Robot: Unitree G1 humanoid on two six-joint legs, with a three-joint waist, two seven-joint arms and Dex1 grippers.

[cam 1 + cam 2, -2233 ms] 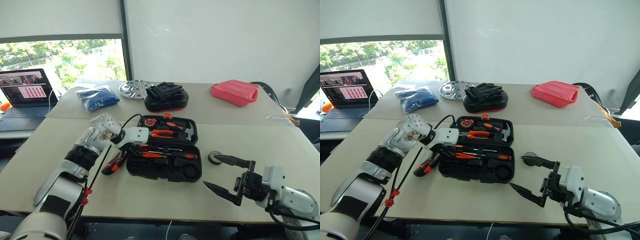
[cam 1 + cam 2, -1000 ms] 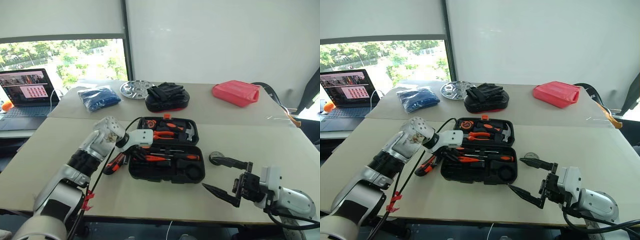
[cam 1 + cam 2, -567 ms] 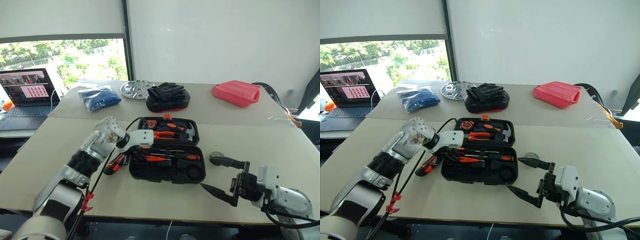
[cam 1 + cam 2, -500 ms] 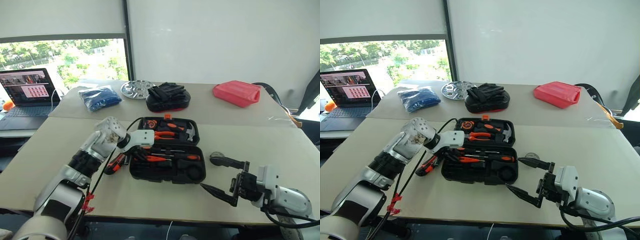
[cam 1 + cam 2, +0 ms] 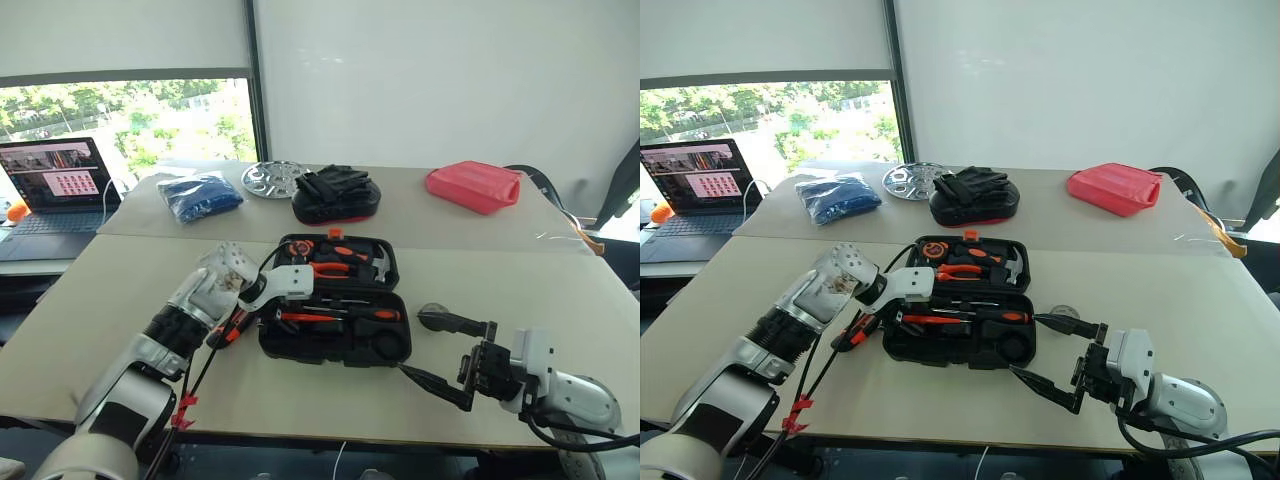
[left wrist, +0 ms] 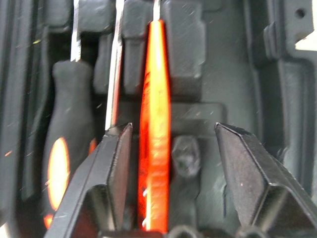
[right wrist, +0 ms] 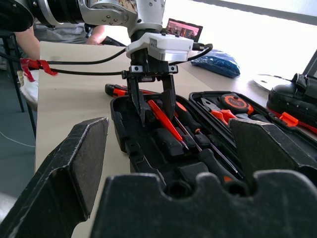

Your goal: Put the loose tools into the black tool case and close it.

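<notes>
Left eye view: the black tool case (image 5: 335, 325) is seen lying open at mid-table. Over its left end the left gripper (image 6: 168, 163) is held with fingers parted, astride the slim orange tester pen (image 6: 154, 124) seated in its slot. The right gripper (image 5: 440, 350) is spread wide, empty, beside the black tape roll (image 5: 432, 316).

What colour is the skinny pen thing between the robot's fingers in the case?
Bright orange. The tester pen shows best in the left wrist view.
</notes>
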